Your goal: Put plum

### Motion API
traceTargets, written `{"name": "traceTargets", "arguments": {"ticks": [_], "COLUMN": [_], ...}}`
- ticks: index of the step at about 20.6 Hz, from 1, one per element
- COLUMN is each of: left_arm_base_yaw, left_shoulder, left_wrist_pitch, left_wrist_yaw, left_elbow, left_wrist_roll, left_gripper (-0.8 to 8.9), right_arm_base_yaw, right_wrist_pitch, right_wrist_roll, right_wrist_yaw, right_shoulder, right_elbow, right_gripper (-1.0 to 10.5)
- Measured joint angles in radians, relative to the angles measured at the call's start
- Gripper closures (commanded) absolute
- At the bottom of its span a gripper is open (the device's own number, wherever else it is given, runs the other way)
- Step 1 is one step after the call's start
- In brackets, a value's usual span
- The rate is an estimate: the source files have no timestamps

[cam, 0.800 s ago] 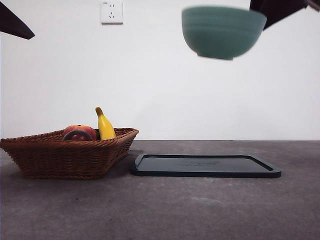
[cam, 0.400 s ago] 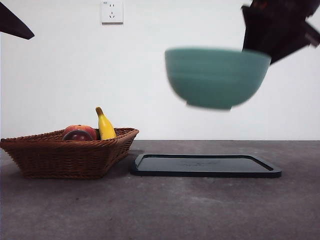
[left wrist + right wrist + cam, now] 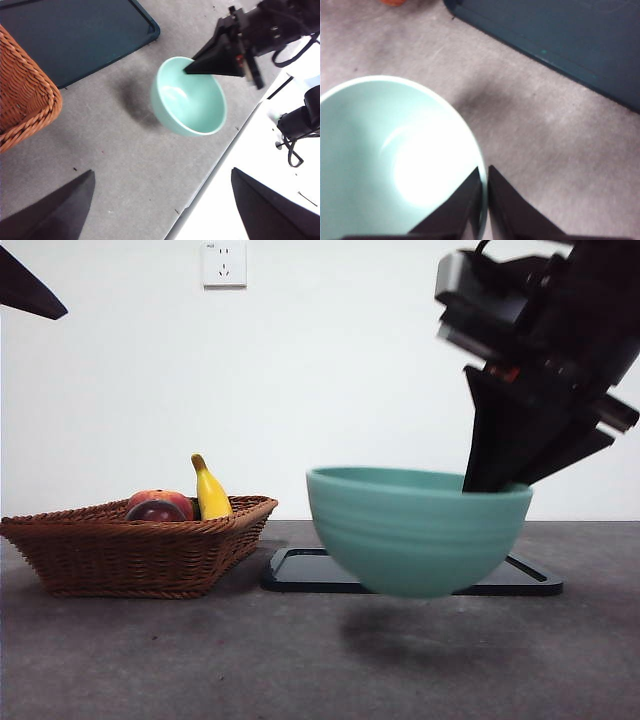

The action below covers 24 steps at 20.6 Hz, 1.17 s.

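The plum (image 3: 155,512) is dark maroon and lies in the wicker basket (image 3: 130,552) at the left, in front of a red-orange fruit (image 3: 165,497) and a banana (image 3: 209,492). My right gripper (image 3: 495,480) is shut on the rim of a teal bowl (image 3: 415,535) and holds it just above the table, in front of the black tray (image 3: 535,582). The right wrist view shows its jaws (image 3: 484,172) pinching the bowl's rim (image 3: 385,165). My left gripper (image 3: 160,200) is open and empty, high above the table at the left. The plum does not show in the wrist views.
The left wrist view shows the basket's corner (image 3: 25,95), the tray (image 3: 75,35), the bowl (image 3: 190,102) and the right gripper (image 3: 192,69) near the table's front edge. The left arm is a black tip (image 3: 25,290) at the top left.
My right gripper has come down and slightly left with the bowl, from high above the tray to just above the table. The basket, the fruit and the left arm have not moved.
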Motion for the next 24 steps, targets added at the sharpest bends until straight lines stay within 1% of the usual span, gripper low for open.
{"name": "traceTargets", "arguments": {"ticks": [4, 8, 14, 15, 18, 24], "left_arm_base_yaw": [0.0, 0.0, 0.0, 0.0, 0.0, 0.0], "left_shoulder": [0.0, 0.0, 0.0, 0.0, 0.0, 0.0], "left_wrist_pitch": [0.0, 0.0, 0.0, 0.0, 0.0, 0.0], "left_wrist_yaw": [0.0, 0.0, 0.0, 0.0, 0.0, 0.0], "left_elbow": [0.0, 0.0, 0.0, 0.0, 0.0, 0.0], "left_wrist_roll": [0.0, 0.0, 0.0, 0.0, 0.0, 0.0], "left_gripper": [3.78, 3.78, 3.78, 3.78, 3.78, 3.78], "right_arm_base_yaw": [0.0, 0.0, 0.004, 0.004, 0.004, 0.004], "right_wrist_pitch": [0.043, 0.068, 0.074, 0.073, 0.072, 0.062], "right_wrist_roll": [0.003, 0.005, 0.006, 0.007, 0.007, 0.022], "right_wrist_yaw": [0.002, 0.022, 0.022, 0.022, 0.022, 0.022], "right_shoulder": [0.076, 0.14, 0.155, 0.155, 0.155, 0.151], "right_elbow": [-0.006, -0.006, -0.006, -0.006, -0.006, -0.006], "right_gripper": [9.3, 9.3, 9.3, 9.2, 7.2, 7.1]}}
